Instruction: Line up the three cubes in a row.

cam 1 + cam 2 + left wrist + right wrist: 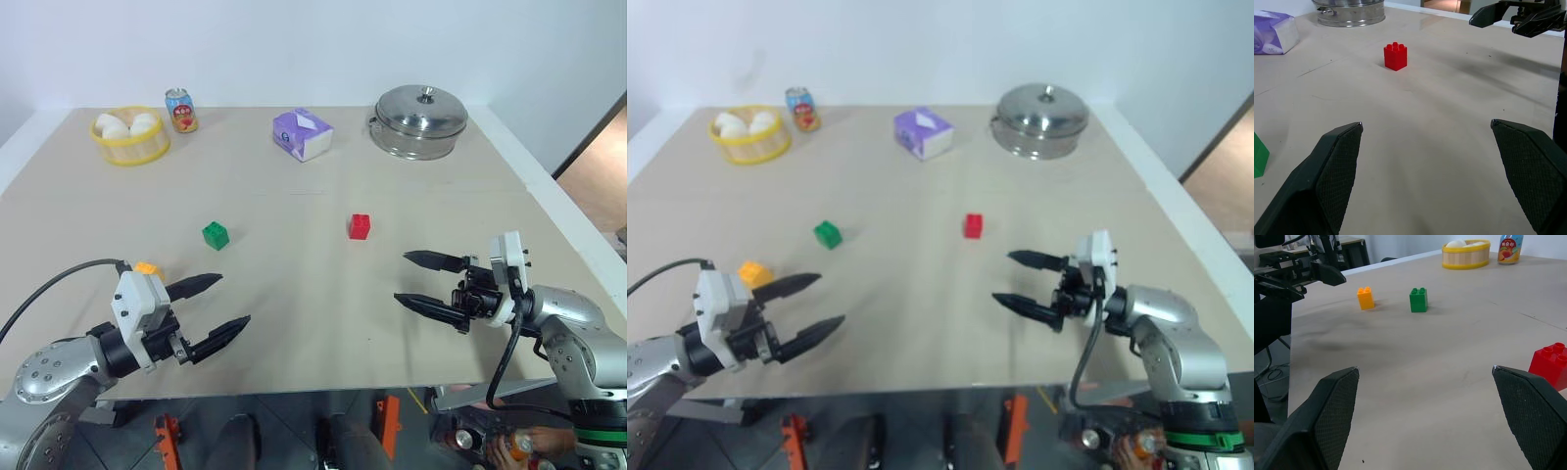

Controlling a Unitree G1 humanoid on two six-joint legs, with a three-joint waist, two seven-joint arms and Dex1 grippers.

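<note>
Three studded cubes lie apart on the tan table. The green cube (216,235) sits left of centre, the red cube (360,226) near the middle, and the yellow-orange cube (754,273) at the near left, just behind my left gripper. My left gripper (228,305) hovers open over the near left of the table, nothing between its fingers. Over the near right, my right gripper (409,279) is open and empty too, pointing left toward the centre. The red cube (1395,56) lies ahead in the left wrist view; the right wrist view shows the green cube (1419,299) and yellow-orange cube (1366,298).
Along the far edge stand a yellow basket (130,137) of white round things, a drink can (181,111), a purple tissue box (303,134) and a lidded steel pot (419,121). The table's front edge runs just below both grippers.
</note>
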